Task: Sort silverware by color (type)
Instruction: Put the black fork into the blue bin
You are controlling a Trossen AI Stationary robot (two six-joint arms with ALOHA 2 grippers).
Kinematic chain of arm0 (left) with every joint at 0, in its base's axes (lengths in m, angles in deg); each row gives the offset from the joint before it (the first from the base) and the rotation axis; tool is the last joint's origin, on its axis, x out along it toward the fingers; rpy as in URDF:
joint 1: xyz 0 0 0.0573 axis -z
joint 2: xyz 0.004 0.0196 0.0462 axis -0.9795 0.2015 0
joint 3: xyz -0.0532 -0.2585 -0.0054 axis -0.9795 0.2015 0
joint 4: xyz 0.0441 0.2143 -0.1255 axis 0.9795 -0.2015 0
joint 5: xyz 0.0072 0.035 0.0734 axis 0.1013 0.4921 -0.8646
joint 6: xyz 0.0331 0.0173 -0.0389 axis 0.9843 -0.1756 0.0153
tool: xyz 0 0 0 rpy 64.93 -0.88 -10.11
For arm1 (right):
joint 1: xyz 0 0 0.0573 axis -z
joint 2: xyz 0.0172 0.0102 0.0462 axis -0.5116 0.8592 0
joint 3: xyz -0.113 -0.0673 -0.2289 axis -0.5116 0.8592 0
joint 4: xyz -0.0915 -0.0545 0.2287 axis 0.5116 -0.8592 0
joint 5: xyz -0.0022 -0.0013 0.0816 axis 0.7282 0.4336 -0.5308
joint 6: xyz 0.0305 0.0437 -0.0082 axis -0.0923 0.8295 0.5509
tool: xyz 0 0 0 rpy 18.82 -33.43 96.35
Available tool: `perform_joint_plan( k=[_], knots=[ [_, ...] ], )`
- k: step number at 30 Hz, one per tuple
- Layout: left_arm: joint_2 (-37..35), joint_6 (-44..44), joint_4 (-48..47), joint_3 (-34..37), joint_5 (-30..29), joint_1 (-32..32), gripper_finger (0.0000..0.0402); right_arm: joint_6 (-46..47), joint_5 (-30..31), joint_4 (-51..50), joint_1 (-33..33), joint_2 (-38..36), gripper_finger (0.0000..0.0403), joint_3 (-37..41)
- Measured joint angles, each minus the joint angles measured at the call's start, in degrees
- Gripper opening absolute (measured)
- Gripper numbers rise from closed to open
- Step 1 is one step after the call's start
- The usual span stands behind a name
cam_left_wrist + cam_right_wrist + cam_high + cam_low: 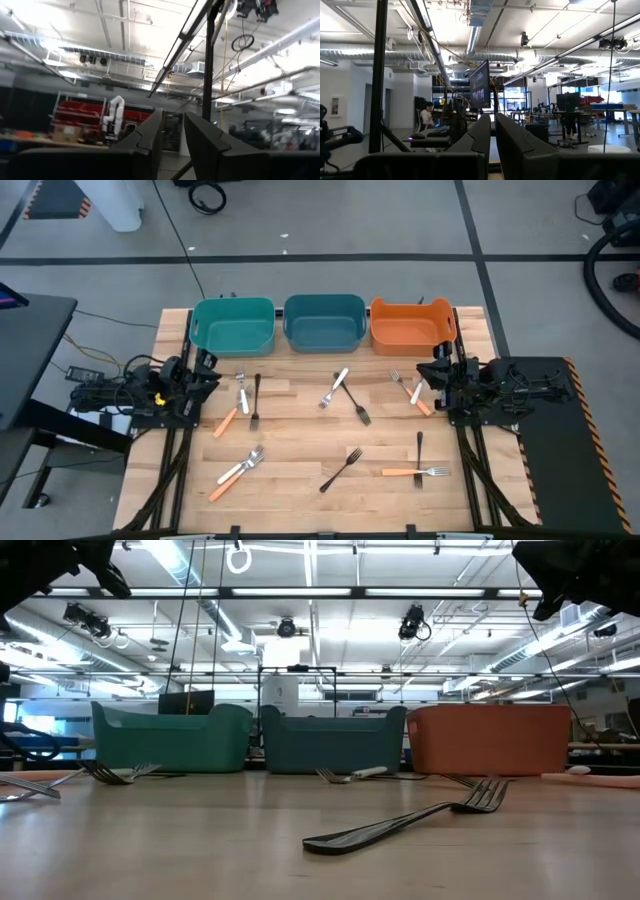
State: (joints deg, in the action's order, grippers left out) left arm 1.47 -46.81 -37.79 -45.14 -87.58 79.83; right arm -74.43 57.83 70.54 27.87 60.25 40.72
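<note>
Wood top: pale butcher-block table (pixel 300 490), planks running side to side, and all the silverware (pixel 341 469) is lying loose on it.
Front row: a black fork (pixel 400 820) sits nearest the low camera, tines propped up. An orange-handled fork (pixel 415 472) is off to the right, and a white-and-orange pair (pixel 240 470) is off to the left.
Middle row: a white fork crossed over a black one (pixel 345 395) in the centre, plus more pieces near each of my arms.
My left gripper (pixel 212 376): parked at the left edge, fingers apart with a clear gap, holding nothing.
My right gripper (pixel 432 375): parked at the right edge. It's clenched shut.
Back row: teal bin (pixel 233 326), blue bin (pixel 323 321) and orange bin (pixel 411 323), side by side along the far edge.
Floor: grey, with dark tape lines and some cables.
Room: big open workshop with strip lights and silver ducts overhead, red shelving (pixel 82 112) and a white robot arm (pixel 115 112).
Far off: a person (pixel 426 117) seated at a desk.
</note>
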Motion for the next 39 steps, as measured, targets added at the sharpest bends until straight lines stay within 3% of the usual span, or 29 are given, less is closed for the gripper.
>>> perform_joint_plan(
  k=[6,16,26,31,39],
  knots=[
    [0.0,-6.8,0.3,0.0,-5.1,0.0,0.0091,0.3,5.2,0.5,0.0,0.0,0.0036,0.0],
    [0.0,-6.6,-0.1,0.0,-6.0,0.0,0.0091,-2.3,14.5,0.5,0.0,0.0,0.0051,0.0],
    [0.0,-4.1,-0.2,0.0,-6.0,0.0,0.0091,-7.7,13.2,0.1,0.0,0.1,0.0053,0.0],
    [0.0,-3.5,-0.2,0.0,-6.0,0.0,0.0091,-12.6,14.5,0.0,0.0,1.3,0.0078,0.0],
    [0.0,-3.2,-1.1,0.0,-6.0,0.0,0.0091,-12.5,17.1,-0.1,0.0,3.0,0.0124,0.0]
  ],
)
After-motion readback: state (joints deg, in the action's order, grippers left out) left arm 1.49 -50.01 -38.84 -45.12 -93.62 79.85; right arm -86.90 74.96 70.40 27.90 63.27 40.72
